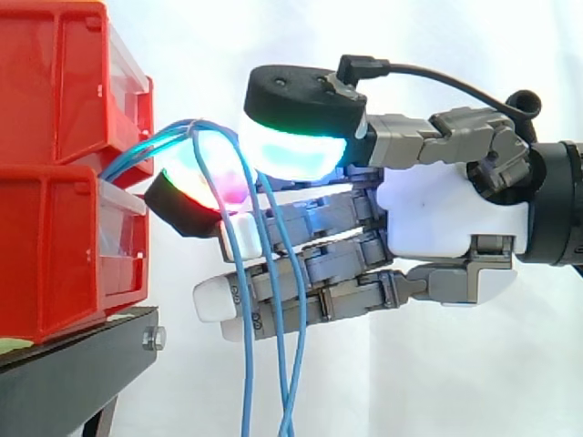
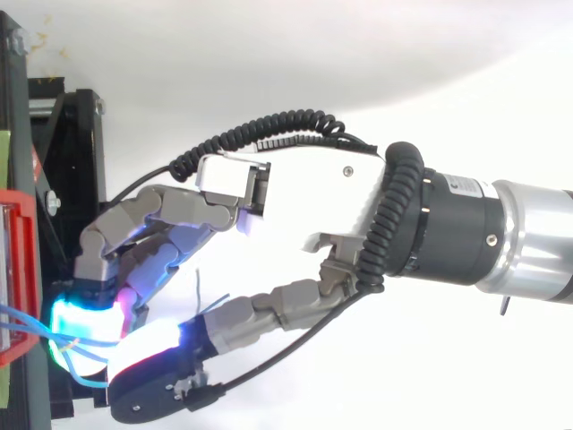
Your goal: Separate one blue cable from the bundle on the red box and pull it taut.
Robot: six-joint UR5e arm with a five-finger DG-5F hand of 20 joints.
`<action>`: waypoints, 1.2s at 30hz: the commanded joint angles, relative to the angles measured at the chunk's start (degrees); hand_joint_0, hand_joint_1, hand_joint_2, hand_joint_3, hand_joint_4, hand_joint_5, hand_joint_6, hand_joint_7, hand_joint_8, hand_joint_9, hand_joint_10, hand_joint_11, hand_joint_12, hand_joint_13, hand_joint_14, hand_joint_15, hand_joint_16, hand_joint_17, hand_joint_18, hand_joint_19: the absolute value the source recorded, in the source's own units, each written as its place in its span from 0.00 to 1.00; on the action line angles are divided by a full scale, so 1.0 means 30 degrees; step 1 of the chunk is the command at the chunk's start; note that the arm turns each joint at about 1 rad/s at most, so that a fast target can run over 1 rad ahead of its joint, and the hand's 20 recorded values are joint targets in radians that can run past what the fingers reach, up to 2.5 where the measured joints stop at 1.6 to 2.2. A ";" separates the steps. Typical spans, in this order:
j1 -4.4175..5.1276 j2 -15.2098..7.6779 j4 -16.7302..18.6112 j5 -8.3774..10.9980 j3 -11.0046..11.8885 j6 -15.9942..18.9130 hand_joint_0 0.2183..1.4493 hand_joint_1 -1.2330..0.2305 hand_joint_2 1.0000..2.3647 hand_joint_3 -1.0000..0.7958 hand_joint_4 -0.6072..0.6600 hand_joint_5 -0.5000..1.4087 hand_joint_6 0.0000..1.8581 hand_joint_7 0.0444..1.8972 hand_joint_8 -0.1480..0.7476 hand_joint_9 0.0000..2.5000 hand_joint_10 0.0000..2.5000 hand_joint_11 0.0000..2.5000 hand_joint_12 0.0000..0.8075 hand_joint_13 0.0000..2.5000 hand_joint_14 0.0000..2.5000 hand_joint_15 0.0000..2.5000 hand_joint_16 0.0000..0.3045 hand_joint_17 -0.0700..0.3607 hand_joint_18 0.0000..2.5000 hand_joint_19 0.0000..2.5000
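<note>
Thin blue cables come out between the two stacked red bins, arc to the right and hang down past the stand. My hand reaches in level from the right. Its thumb pad, glowing green and cyan, sits above a fingertip glowing red. The top of the cable arc runs between these two pads, pinched there; I cannot tell how many strands are caught. The lower fingers lie straight behind the hanging strands. From above, the hand curls toward the bin's edge, with blue cables at its glowing tips.
The red bins rest on a black stand at the left, close to the fingertips. The lower bin has a clear drawer front. A white curtain lies behind and below the hand.
</note>
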 commanded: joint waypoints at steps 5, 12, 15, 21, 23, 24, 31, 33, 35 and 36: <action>-0.0021 -0.0002 -0.0048 -0.0039 0.0013 0.0000 0.39 0.27 0.01 0.36 0.47 0.21 0.51 0.41 0.41 0.38 0.01 0.22 0.39 0.28 0.01 0.15 0.14 0.38 0.15 0.13; -0.0168 -0.0002 -0.0780 -0.0156 -0.0016 0.0000 0.29 0.38 0.00 0.28 0.55 0.22 0.49 0.45 0.41 0.42 0.01 0.22 0.39 0.30 0.01 0.16 0.14 0.38 0.15 0.15; -0.0168 -0.0002 -0.0839 -0.0215 -0.0016 -0.0030 0.26 0.40 0.00 0.28 0.55 0.23 0.48 0.46 0.41 0.43 0.01 0.23 0.40 0.30 0.01 0.16 0.14 0.39 0.15 0.16; -0.0168 -0.0002 -0.0927 -0.0244 0.0013 -0.0030 0.25 0.40 0.00 0.28 0.55 0.23 0.48 0.47 0.40 0.44 0.01 0.23 0.41 0.31 0.01 0.16 0.14 0.39 0.15 0.16; -0.0168 -0.0002 -0.0927 -0.0244 -0.0016 -0.0059 0.30 0.38 0.00 0.28 0.53 0.23 0.48 0.48 0.40 0.44 0.01 0.23 0.40 0.30 0.01 0.17 0.13 0.37 0.15 0.16; -0.0168 -0.0002 -0.0927 -0.0244 -0.0016 -0.0059 0.31 0.37 0.00 0.31 0.52 0.23 0.48 0.49 0.40 0.44 0.01 0.23 0.40 0.31 0.01 0.17 0.13 0.37 0.15 0.15; -0.0197 -0.0002 -0.1220 -0.0244 -0.0016 -0.0117 0.34 0.28 0.01 0.38 0.53 0.23 0.49 0.47 0.40 0.42 0.01 0.23 0.40 0.31 0.01 0.17 0.13 0.37 0.15 0.14; -0.0197 -0.0002 -0.1425 -0.0244 -0.0016 -0.0176 0.37 0.24 0.01 0.39 0.51 0.22 0.49 0.47 0.41 0.42 0.01 0.23 0.41 0.30 0.01 0.17 0.13 0.37 0.15 0.14; -0.0226 -0.0002 -0.1542 -0.0244 -0.0016 -0.0176 0.40 0.22 0.01 0.39 0.47 0.22 0.50 0.46 0.41 0.41 0.01 0.23 0.41 0.30 0.01 0.17 0.13 0.38 0.16 0.14; -0.0226 -0.0002 -0.1572 -0.0244 -0.0016 -0.0147 0.42 0.22 0.01 0.37 0.44 0.22 0.50 0.47 0.41 0.41 0.01 0.24 0.40 0.30 0.01 0.16 0.13 0.38 0.17 0.14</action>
